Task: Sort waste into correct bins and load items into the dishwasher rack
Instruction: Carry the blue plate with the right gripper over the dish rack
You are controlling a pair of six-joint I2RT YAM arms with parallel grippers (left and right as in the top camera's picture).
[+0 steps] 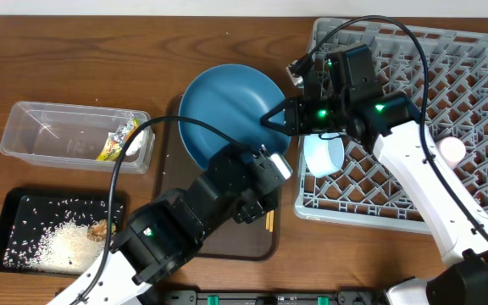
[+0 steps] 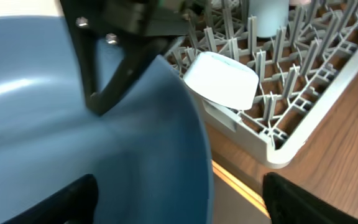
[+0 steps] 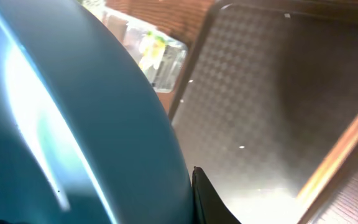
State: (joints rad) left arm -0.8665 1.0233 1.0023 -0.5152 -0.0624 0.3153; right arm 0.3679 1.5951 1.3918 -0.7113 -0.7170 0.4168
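Observation:
The large blue plate [image 1: 227, 106] is tilted up over the dark brown serving tray. My right gripper [image 1: 280, 119] is shut on its right rim; in the right wrist view [image 3: 194, 190] one finger presses the plate [image 3: 73, 124] and the other is hidden behind it. My left gripper [image 1: 265, 165] is open, its fingers [image 2: 179, 190] straddling the plate's lower rim [image 2: 135, 155] without closing. The light blue bowl [image 1: 323, 155] lies tipped in the grey dishwasher rack [image 1: 481, 51], also in the left wrist view [image 2: 222, 78]. A pink cup [image 1: 452, 150] sits in the rack. The chopsticks [image 3: 337, 155] lie on the serving tray.
The clear tub [image 1: 32, 127] at left holds the yellow-green wrapper [image 1: 115, 140] and white paper. The black tray [image 1: 24, 212] at front left holds rice [image 1: 58, 241] and a brown lump [image 1: 100, 229]. The brown serving tray [image 1: 227, 241] lies under the plate.

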